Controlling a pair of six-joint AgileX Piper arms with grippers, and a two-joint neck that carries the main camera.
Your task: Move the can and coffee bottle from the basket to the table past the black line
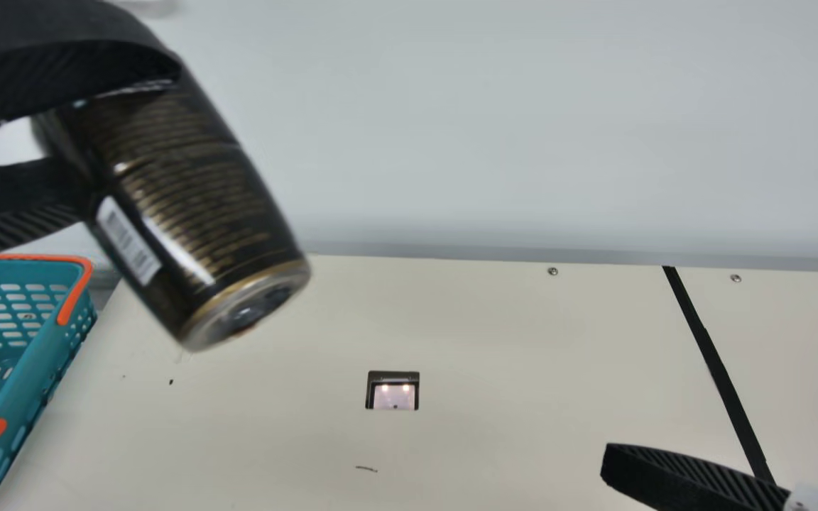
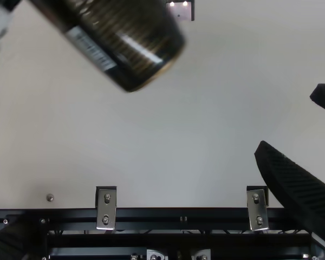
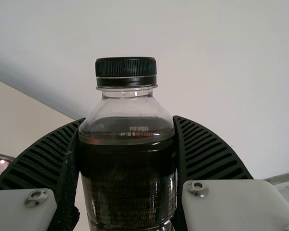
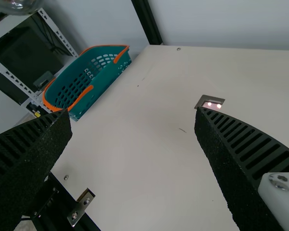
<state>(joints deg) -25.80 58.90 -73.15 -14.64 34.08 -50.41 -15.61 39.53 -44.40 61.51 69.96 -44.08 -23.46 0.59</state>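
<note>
Table: cream top (image 1: 487,341) across the lower part of the main view, with a small square opening (image 1: 393,390) near the middle and screws (image 1: 552,271) along the far edge.
Black line: a strip (image 1: 714,355) slanting down the right side of the main view; a finger of the right gripper (image 2: 287,120) cuts across its lower end.
Right gripper: at the right of the top view, fingers spread, nothing between them.
Near edge: dark rail (image 2: 184,215) along the bottom of the top view, with two metal brackets (image 2: 106,208).
Basket: teal, orange handles, slotted walls (image 1: 47,355), at the lower left of the main view; a metal rack (image 4: 19,82) stands by it at the right wrist view's upper left.
Coffee bottle: tilted (image 1: 189,213) at the main view's upper left, base towards lower right; black cap on, dark drink up to the shoulder.
Left gripper: grasping the bottle (image 1: 125,142), a finger on either side.
</note>
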